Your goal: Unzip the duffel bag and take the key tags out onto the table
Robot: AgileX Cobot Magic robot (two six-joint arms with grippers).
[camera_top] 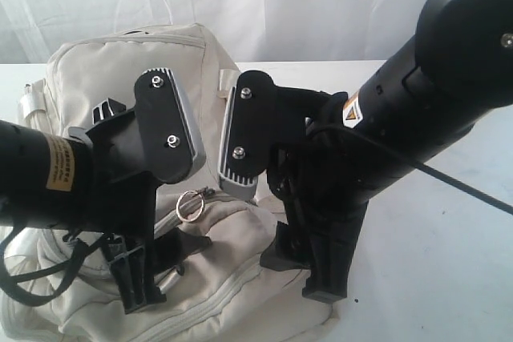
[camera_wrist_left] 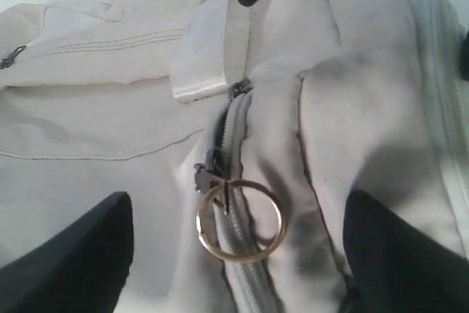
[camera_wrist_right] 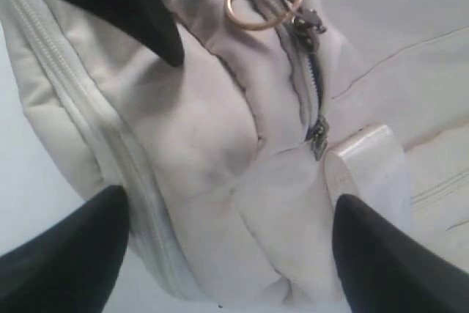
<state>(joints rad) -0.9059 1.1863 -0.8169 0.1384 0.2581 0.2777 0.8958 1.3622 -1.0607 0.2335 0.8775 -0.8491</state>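
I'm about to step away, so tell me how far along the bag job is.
Done: nothing visible yet. The zip on the duffel bag looks shut, and no key tags show on the table. In hand: the left claw hangs open over the ring pull and the right claw over the bag to the right of it, gripping nothing. Remaining: catch the pull, unzip, lift the tags out.

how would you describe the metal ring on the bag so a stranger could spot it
Start at the big cream duffel bag lying on the white table. A grey zip runs across its upper side, and a thin metal ring hangs from one zip slider. It is the only shiny golden loop there; the strap beside it is flat and white.
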